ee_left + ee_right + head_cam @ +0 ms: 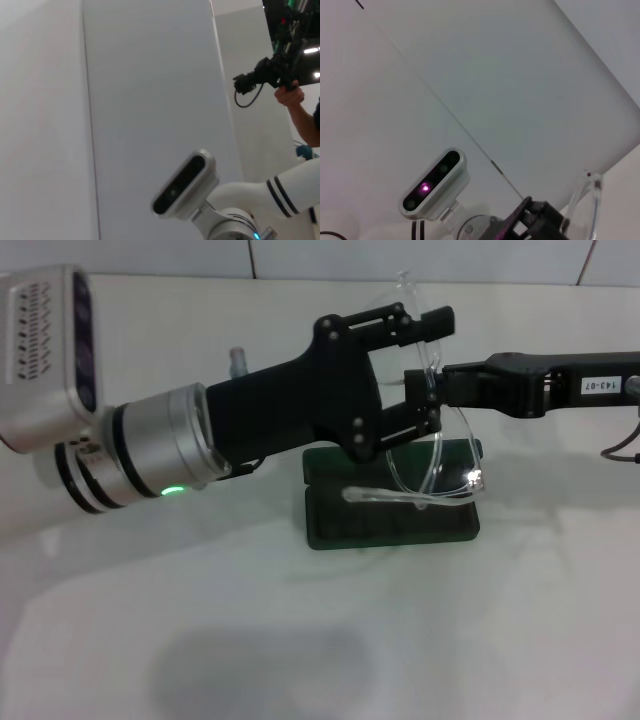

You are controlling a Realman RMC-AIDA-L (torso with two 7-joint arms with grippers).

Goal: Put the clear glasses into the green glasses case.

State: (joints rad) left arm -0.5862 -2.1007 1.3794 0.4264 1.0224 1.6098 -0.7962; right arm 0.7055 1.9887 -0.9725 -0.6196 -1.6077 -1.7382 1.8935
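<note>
The clear glasses (440,455) hang in the air just above the green glasses case (390,518), which lies open on the white table. One thin arm of the glasses (400,497) stretches level over the case; the other sticks up at the back. My right gripper (425,382) reaches in from the right and is shut on the frame's upper part. My left gripper (437,370) comes from the left, its fingers (440,320) spread wide above and below that same spot, open. The right wrist view shows a piece of the glasses (587,205) beside my left gripper.
A small grey post (238,360) sticks out from my left arm. The white table (300,640) runs back to a tiled wall. The left wrist view shows my right arm's camera (185,185) and a person holding a camera (280,70) far off.
</note>
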